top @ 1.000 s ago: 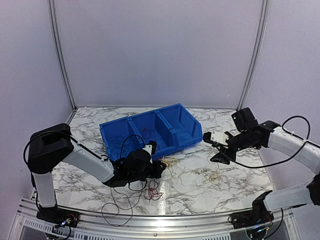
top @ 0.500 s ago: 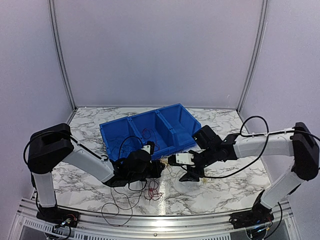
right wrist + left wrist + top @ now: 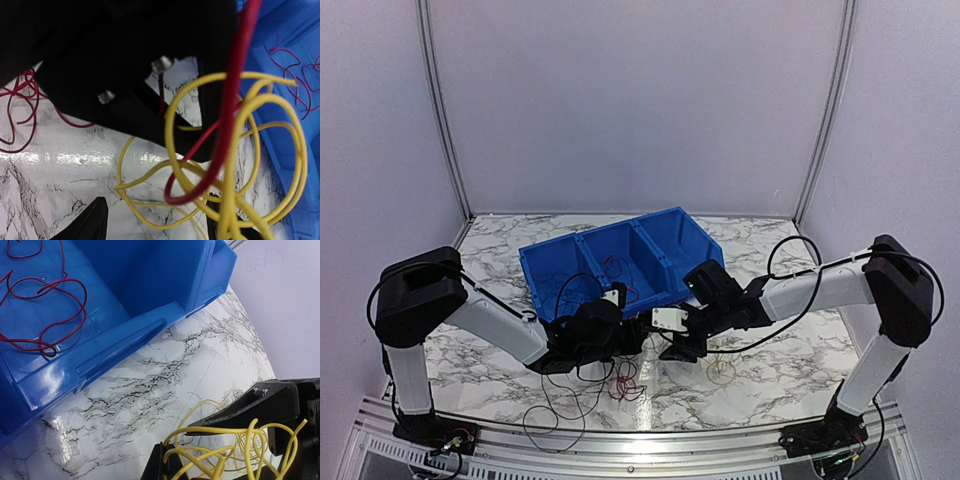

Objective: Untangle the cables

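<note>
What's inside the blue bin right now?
Red cables lie looped on the floor of one compartment of the blue bin. In the top view the bin's front wall hides the floor just behind it, so anything lying there cannot be seen.

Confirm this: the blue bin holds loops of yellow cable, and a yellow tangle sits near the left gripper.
Wrong on one point. The cable in the blue bin is red, not yellow, as the left wrist view shows. The yellow tangle is where you say.

Soft, even light, white glare on the marble table (image 3: pixel 65 157), right wrist view blurred
</note>
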Controlling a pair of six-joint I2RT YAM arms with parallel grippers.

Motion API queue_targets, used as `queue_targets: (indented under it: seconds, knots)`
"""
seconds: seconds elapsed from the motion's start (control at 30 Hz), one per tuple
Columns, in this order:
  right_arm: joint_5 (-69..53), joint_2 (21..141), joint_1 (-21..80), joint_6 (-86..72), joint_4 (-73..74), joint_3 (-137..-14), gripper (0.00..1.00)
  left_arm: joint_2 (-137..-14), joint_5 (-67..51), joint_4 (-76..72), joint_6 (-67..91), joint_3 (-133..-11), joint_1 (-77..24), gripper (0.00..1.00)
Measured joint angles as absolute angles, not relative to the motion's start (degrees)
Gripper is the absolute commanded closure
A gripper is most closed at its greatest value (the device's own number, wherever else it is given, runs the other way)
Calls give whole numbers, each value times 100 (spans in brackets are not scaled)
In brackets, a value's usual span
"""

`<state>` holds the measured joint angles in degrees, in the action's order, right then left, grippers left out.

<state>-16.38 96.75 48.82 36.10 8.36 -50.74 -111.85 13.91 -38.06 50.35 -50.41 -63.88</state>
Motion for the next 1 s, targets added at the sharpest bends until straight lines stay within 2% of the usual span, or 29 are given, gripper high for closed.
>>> queue_targets:
  seconds: [0.17,0.33,0.47,0.6,0.83,1.0]
  knots:
    - [-1662,9817,4893,3579,545,-5098,44,-11185,1411,-3758,5164,-5035,-6386,100]
    - [-1802,10073,4897,3581,506,-5168,60,-11185,1522,-3662,5236,-4934,-6377,100]
    - [-1898,10175,4897,3621,556,-5168,75,-11183,1592,-3640,5251,-4893,-6377,100]
    - [-1942,10232,4899,3667,690,-5210,99,-11181,1614,-3634,5256,-4862,-6379,100]
    - [-1959,10215,4807,3658,1055,-5345,100,-11080,1664,-3660,5275,-4729,-6388,100]
    - [-1909,9205,4416,3732,1833,-5328,100,-11050,1658,-3701,5299,-4705,-6388,100]
